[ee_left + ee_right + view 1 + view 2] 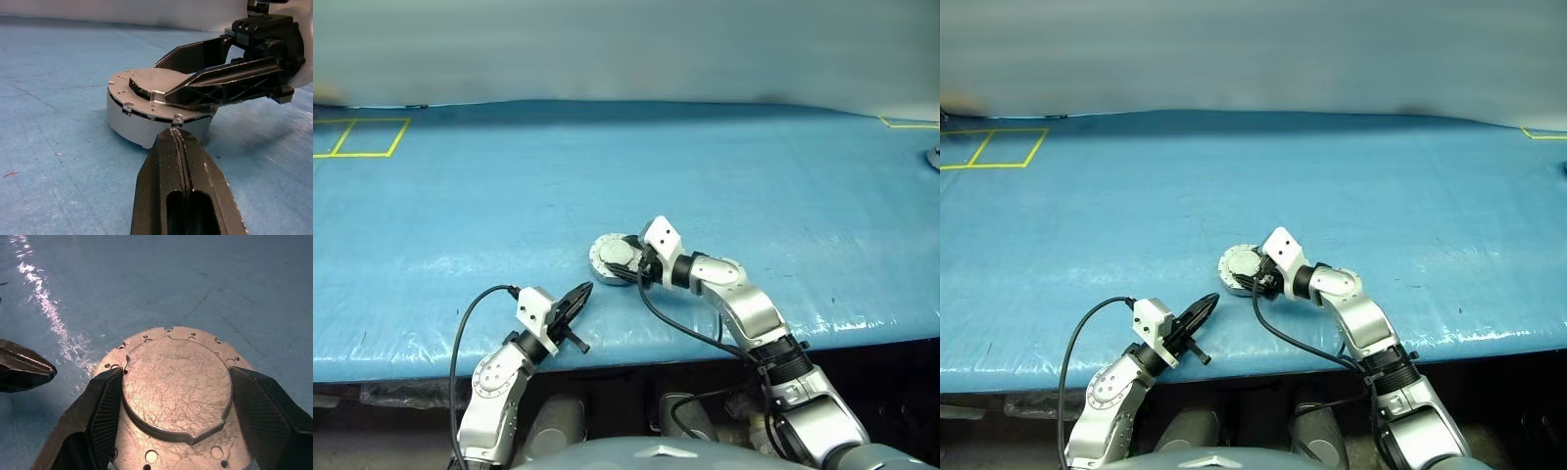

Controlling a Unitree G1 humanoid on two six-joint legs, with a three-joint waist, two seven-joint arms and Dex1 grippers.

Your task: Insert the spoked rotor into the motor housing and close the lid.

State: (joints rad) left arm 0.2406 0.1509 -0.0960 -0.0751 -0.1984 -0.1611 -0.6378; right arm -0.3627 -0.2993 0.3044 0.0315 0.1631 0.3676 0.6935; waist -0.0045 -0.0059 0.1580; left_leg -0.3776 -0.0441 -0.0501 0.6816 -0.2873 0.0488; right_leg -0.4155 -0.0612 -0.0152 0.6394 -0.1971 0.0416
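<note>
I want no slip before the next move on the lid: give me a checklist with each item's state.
1. Lid lies on the motor housing: ok.
2. Lid fully seated all round: cannot tell; a dark seam shows under its rim.
3. Right gripper fingers straddle the lid's raised centre, open: ok.
4. Left gripper shut, off the housing: ok.
5. Spoked rotor inside: cannot tell, the lid covers it.
6. Housing flat on the blue table: ok.
</note>
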